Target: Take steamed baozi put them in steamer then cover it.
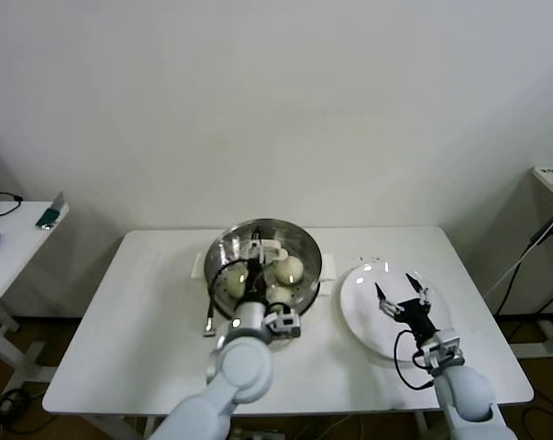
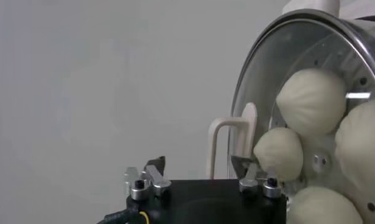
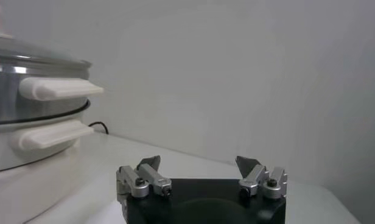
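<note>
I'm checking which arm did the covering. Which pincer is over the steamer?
The left pincer: it is above the lidded steamer, open by the lid's handle. The right pincer is open over the white plate.

The steamer (image 1: 305, 249) is glossy polished metal under a clear glass cover (image 2: 260, 73) (cream plastic handle), holding smooth matt baozi (image 2: 311, 100).

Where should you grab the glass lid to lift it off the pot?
Grip the cream bar handle at the centre of the lid, coming straight down from above. It stands up off the glass like an arch, so fingers can close across it; the dome itself looks smooth.
</note>
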